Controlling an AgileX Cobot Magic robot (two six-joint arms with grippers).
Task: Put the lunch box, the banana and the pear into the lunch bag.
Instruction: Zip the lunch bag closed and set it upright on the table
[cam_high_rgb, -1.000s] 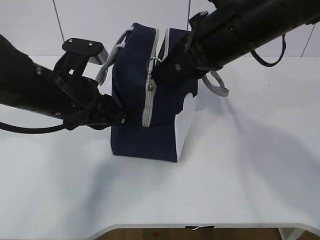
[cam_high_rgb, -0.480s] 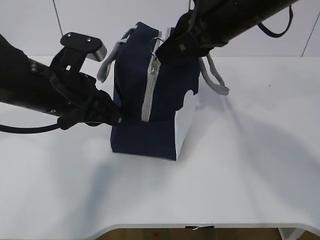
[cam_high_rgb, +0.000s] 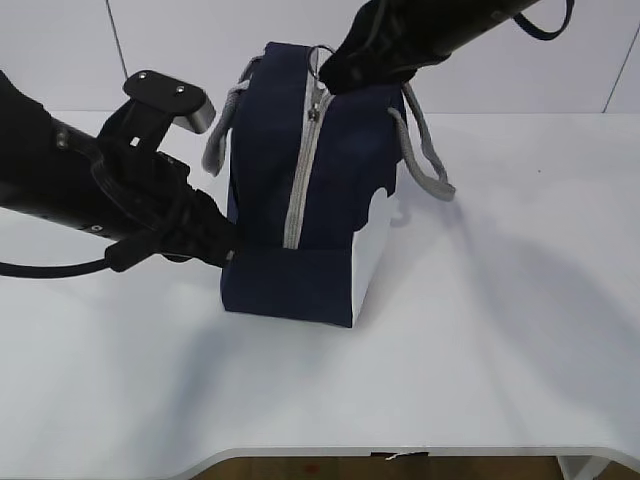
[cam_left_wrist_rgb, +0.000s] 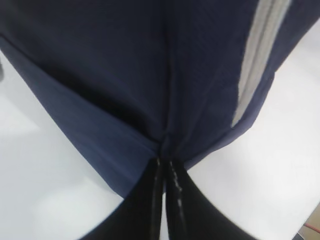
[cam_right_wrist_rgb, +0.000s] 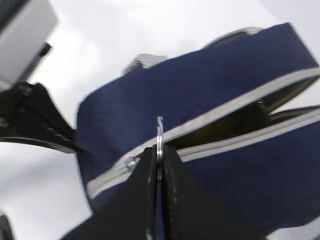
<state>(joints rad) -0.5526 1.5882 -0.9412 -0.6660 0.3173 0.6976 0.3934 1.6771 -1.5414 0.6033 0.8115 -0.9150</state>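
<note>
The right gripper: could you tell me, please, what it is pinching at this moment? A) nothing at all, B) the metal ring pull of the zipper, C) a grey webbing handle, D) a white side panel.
B: in the right wrist view the right gripper is shut on the metal ring pull at the lunch bag zipper, whose far stretch is open.

left pincer (cam_left_wrist_rgb: 164, 162) | clamped on fabric fold | lunch bag (cam_left_wrist_rgb: 125, 75)

A lab-like test bench: bare white table (cam_high_rgb: 480, 360) before plain white wall panels (cam_high_rgb: 180, 45).
</note>
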